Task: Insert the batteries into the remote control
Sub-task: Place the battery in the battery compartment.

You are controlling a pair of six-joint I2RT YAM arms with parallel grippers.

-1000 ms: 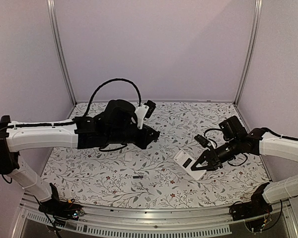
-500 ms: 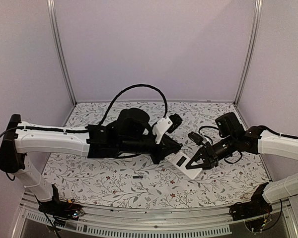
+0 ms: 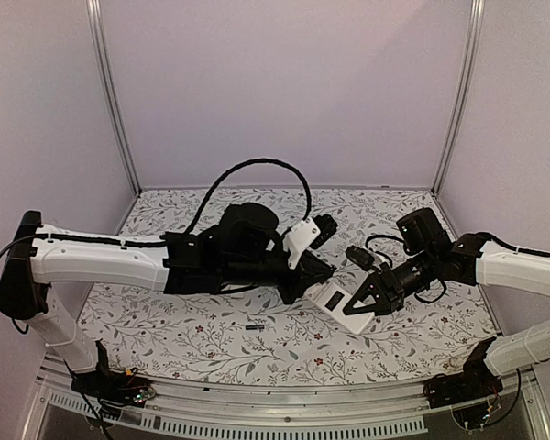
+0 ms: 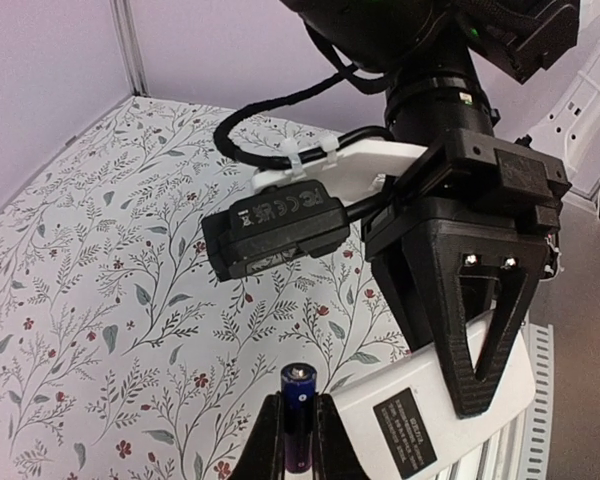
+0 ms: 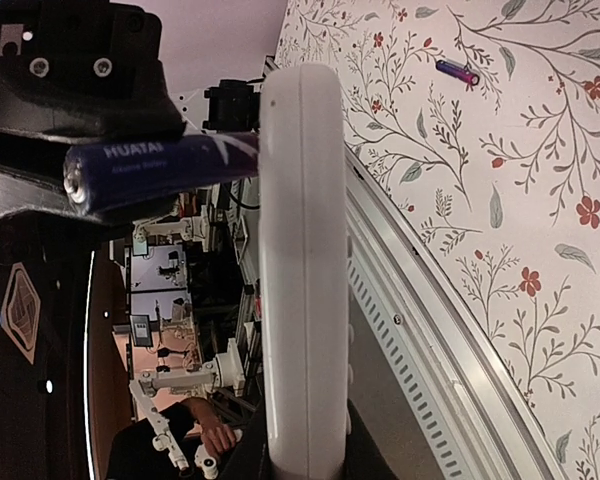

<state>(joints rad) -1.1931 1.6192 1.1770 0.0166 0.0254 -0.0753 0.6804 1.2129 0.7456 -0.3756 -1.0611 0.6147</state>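
Midair: left gripper (image 4: 298, 448) closed on battery (image 4: 298, 402), its end touching remote (image 3: 334, 302) clamped by right gripper (image 3: 365, 301); second battery (image 3: 254, 326) lies on table (image 3: 179, 341), near-left.

Printed in pale capitals along the dark blue battery (image 5: 160, 162) in the right wrist view: HUATAI, followed beneath by a finer line, too small to make out. Seen from the left wrist, stuck on the white back of the remote control (image 4: 352, 408), a dark label (image 4: 412, 436) with several lines of white print, all too blurred to read. Embossed on the black camera housing (image 4: 280, 222) — marks likewise illegible
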